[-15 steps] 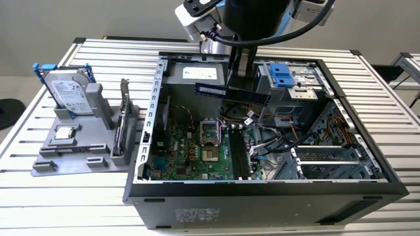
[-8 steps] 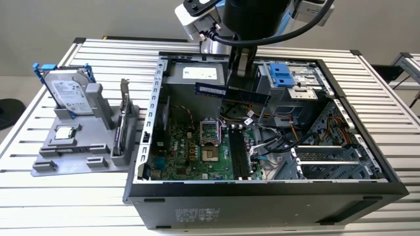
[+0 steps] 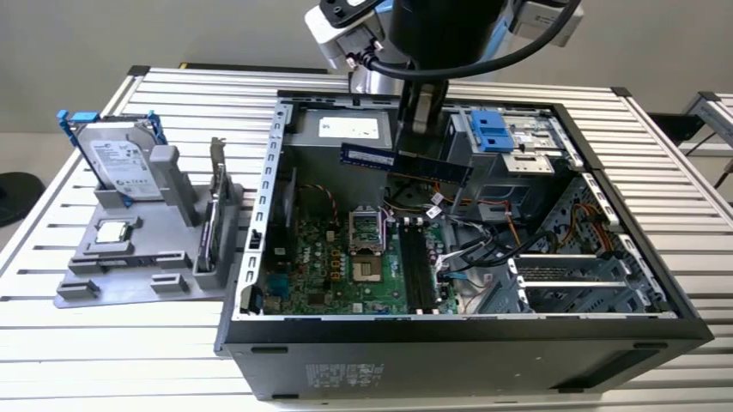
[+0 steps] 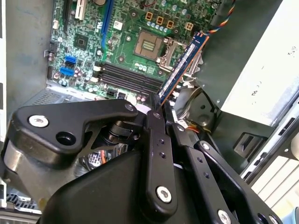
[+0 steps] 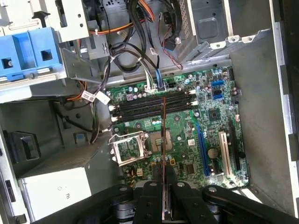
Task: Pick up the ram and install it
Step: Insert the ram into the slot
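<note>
Jaws clamp the ram point(image 4: 184, 65) edgewise (above the motherboard point(image 4: 121, 51)).

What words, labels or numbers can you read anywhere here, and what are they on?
No text can be read.
Label on the ram: too small.
Sticker on the hard drive: blurred.
Sticker on the power supply: blurred.
Print on the computer case front: too small.

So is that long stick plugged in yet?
No, it is out. The gripper holds the ram in the air above the motherboard, whose long black slots are empty.
</note>
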Controlling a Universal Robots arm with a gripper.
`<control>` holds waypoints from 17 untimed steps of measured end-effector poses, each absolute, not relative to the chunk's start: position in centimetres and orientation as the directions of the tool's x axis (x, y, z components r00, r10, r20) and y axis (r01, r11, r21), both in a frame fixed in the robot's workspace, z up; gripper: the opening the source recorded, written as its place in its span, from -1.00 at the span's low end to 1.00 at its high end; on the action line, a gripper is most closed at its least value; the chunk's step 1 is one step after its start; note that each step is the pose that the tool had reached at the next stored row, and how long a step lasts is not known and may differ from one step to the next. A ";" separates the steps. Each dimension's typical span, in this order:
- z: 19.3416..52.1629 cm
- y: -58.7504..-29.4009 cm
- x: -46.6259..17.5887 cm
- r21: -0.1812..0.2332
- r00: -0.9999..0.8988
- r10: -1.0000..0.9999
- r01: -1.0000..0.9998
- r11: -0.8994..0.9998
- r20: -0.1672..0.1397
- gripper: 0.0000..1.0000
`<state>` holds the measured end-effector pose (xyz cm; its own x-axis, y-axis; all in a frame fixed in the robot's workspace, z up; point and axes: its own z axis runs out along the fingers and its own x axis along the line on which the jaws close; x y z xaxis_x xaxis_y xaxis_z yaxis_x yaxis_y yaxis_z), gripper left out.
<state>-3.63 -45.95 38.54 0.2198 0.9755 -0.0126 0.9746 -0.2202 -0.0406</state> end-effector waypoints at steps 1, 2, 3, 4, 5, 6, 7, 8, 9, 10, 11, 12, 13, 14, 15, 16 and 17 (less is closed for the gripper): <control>38.5 -46.0 -3.6 -0.041 0.223 0.975 0.974 -0.224 -0.013 -1.00; 38.5 -46.0 -3.6 -0.041 0.227 0.974 0.973 -0.227 -0.013 -1.00; 38.5 -46.0 -3.6 -0.041 0.231 0.973 0.972 -0.231 -0.013 -1.00; 38.5 -46.0 -3.6 -0.041 0.235 0.972 0.971 -0.235 -0.013 -1.00; 38.5 -46.0 -3.6 -0.041 0.239 0.971 0.970 -0.240 -0.013 -1.00; 38.5 -46.0 -3.6 -0.041 0.243 0.970 0.969 -0.244 -0.013 -1.00; 38.5 -46.0 -3.6 -0.041 0.248 0.969 0.968 -0.248 -0.013 -1.00; 38.5 -46.0 -3.6 -0.041 0.253 0.967 0.967 -0.253 -0.013 -1.00; 38.5 -46.0 -3.6 -0.041 0.257 0.966 0.965 -0.258 -0.013 -1.00; 38.5 -46.0 -3.6 -0.041 0.262 0.965 0.964 -0.262 -0.013 -1.00; 38.5 -46.0 -3.6 -0.041 0.267 0.964 0.963 -0.267 -0.013 -1.00; 38.5 -46.0 -3.6 -0.041 0.272 0.962 0.961 -0.272 -0.013 -1.00; 38.5 -46.0 -3.6 -0.041 0.276 0.961 0.960 -0.277 -0.013 -1.00; 38.5 -46.0 -3.6 -0.041 0.281 0.960 0.959 -0.281 -0.013 -1.00; 38.5 -46.0 -3.6 -0.041 0.286 0.958 0.957 -0.286 -0.013 -1.00; 38.5 -46.0 -3.6 -0.041 0.290 0.957 0.956 -0.291 -0.013 -1.00; 38.5 -46.0 -3.6 -0.041 0.295 0.956 0.955 -0.295 -0.013 -1.00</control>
<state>-3.63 -45.95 38.54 0.2947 0.9555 -0.0126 0.9546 -0.2950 -0.0406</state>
